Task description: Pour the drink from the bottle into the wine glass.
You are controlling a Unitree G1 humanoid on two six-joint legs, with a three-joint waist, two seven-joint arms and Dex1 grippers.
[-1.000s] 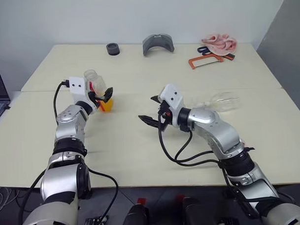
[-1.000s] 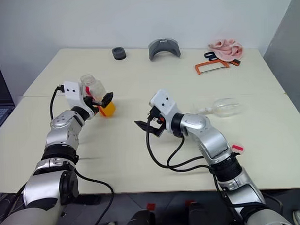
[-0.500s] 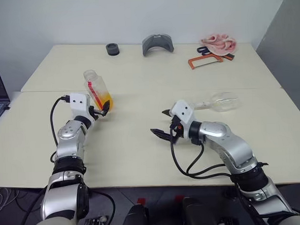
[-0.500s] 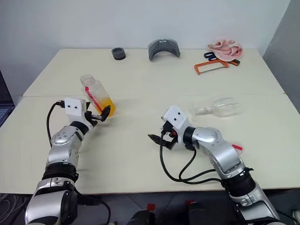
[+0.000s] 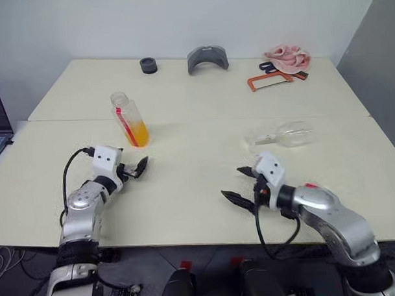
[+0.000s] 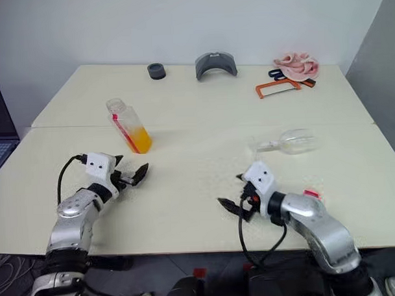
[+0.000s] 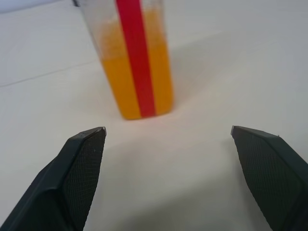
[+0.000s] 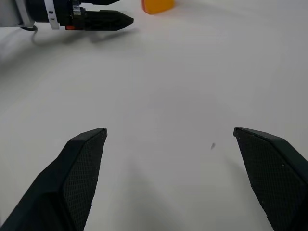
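The bottle point(image 5: 129, 119) stands on the desk point(image 5: 185, 174), drink point(image 5: 139, 133) inside. The wine glass point(image 5: 289, 134) lies on its side — too tipped to fill. Left gripper point(image 5: 134, 170) and right gripper point(image 5: 243, 183) are both wide and hold nothing.

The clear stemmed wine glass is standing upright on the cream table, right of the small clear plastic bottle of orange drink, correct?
Not quite: the clear stemmed wine glass lies on its side, as the left eye view shows. It is on the cream table, right of the small clear plastic bottle.
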